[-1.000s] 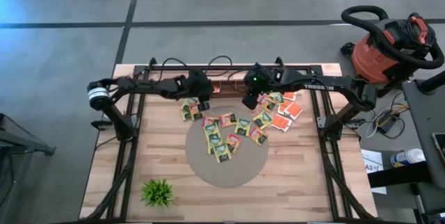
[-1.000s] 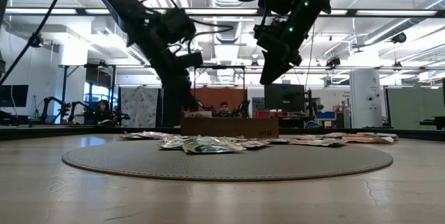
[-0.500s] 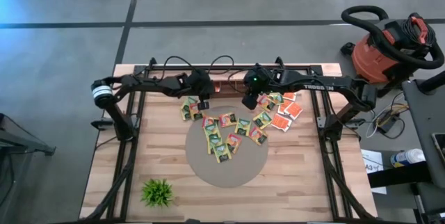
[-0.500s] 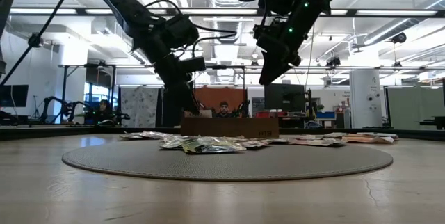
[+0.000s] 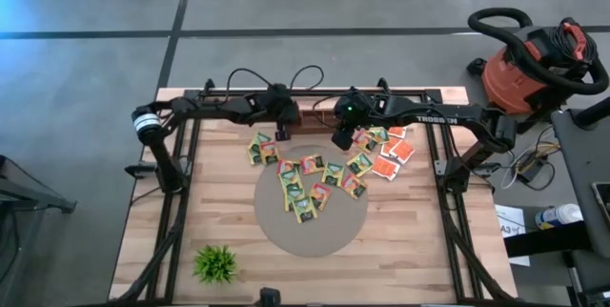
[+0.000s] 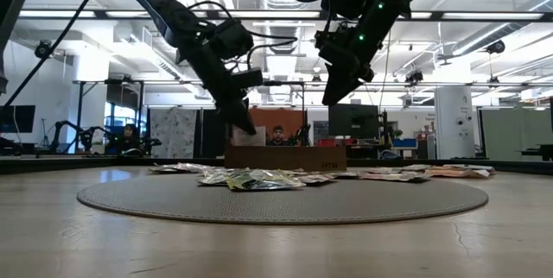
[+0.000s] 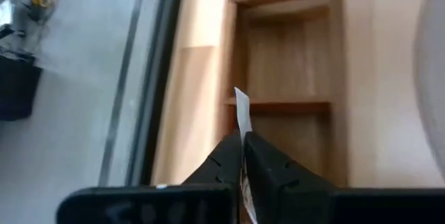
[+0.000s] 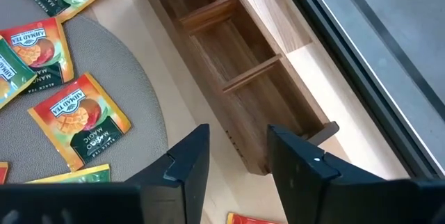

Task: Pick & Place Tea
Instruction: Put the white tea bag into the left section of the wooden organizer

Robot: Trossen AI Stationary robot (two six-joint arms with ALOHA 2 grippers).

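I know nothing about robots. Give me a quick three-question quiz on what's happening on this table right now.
1. True or false: the left gripper pinches a tea sachet edge-on.
2. What lies below it? A) plant B) wooden box C) round mat
3. The right gripper hovers with fingers ____.

Key: 1 true; 2 B; 3 open.

Sachets [image 8: 78, 120] read "AHMAD TEA – MANGO MAGIC"; right arm [image 5: 438, 117] – "TROSSEN".
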